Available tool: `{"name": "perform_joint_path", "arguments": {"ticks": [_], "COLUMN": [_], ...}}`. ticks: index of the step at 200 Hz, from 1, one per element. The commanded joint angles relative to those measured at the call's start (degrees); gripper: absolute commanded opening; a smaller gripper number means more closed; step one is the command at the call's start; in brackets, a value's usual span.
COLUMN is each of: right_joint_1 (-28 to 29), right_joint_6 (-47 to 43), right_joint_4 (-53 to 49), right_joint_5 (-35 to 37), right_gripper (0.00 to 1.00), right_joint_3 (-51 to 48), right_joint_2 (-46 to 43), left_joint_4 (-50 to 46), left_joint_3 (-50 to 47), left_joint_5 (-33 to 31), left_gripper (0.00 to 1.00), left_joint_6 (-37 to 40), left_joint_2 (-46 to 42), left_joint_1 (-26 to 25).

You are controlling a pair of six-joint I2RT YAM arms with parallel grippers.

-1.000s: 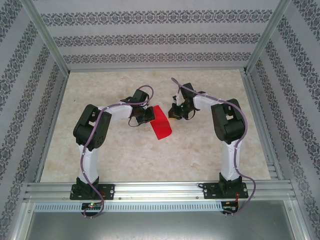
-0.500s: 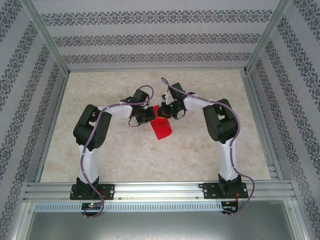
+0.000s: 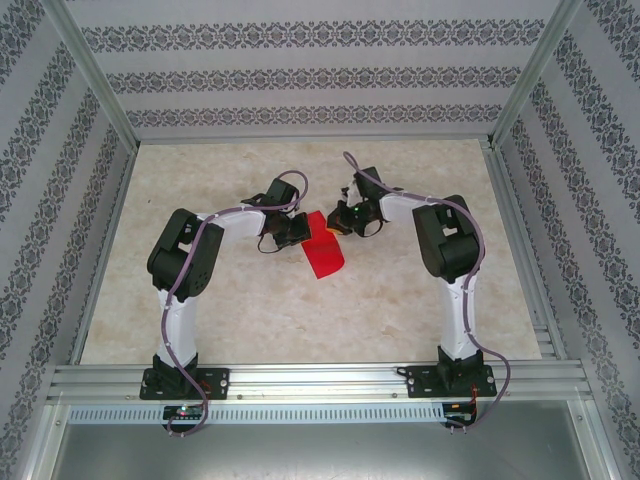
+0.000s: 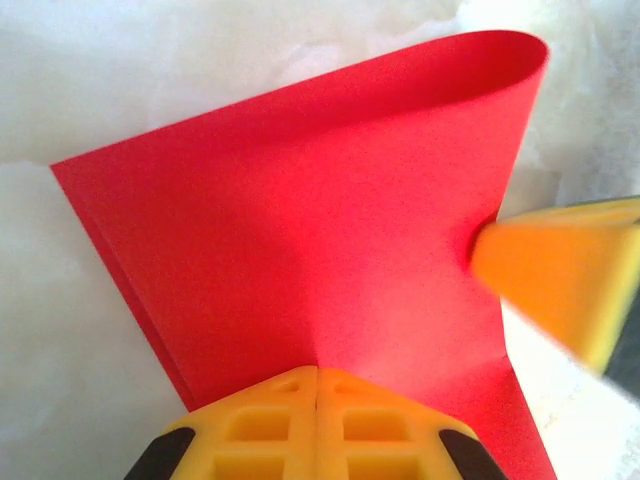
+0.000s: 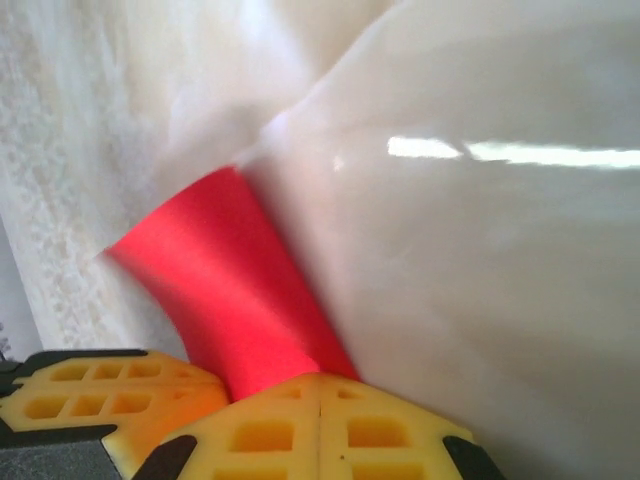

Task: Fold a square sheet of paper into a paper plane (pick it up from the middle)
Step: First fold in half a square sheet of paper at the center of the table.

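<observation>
You have the left gripper (image 4: pixel 318 372) clamped on the folded red paper (image 4: pixel 300 230). Right gripper (image 5: pixel 320 380) clenched, touching its edge. Lower layer mostly hidden.

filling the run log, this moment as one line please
left gripper: shut on red sheet | right gripper: shut on sheet edge | sheet: bent over, fold rounded

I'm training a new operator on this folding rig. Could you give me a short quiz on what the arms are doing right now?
1. True or false: the red paper lies flat as one unfolded layer.
2. The left pincer and right pincer are: A both open; B both shut; C one open, one shut.
3. Fill in: the pincer fingers are coloured ___.
Key: 1 false, it is folded over with a curling flap; 2 B; 3 yellow.
</observation>
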Motion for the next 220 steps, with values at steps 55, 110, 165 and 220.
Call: {"name": "perform_joint_path", "arguments": {"ticks": [55,110,165,220], "right_joint_1": [1.99,3.66,2.82,1.02], "right_joint_6": [0.37,0.96,1.18,1.08], "right_joint_4": [6.03,2.98,0.65,-0.51], "right_joint_5": [-0.48,1.04,4.09,7.6], "right_gripper": [0.01,0.01,0.01,0.01], "right_joint_3": [1.4,7.69,11.4,14.3], "right_joint_2": [-2.41,3.67,7.52,9.28], "left_joint_4": [-8.63,-9.03,-9.29,-9.2], "left_joint_3": [-2.82,-2.8,-3.02,-3.76], "left_joint_5": [-5.7,-5.58,-5.5,-5.39], "left_gripper": [0.0,0.0,0.0,0.0], "left_joint_6": [0.84,0.94,1.1,1.45], "left_joint_2": [5.8,5.91,6.0,5.97], "left_joint_1": [-0.66,-0.69,-0.75,-0.74]}}
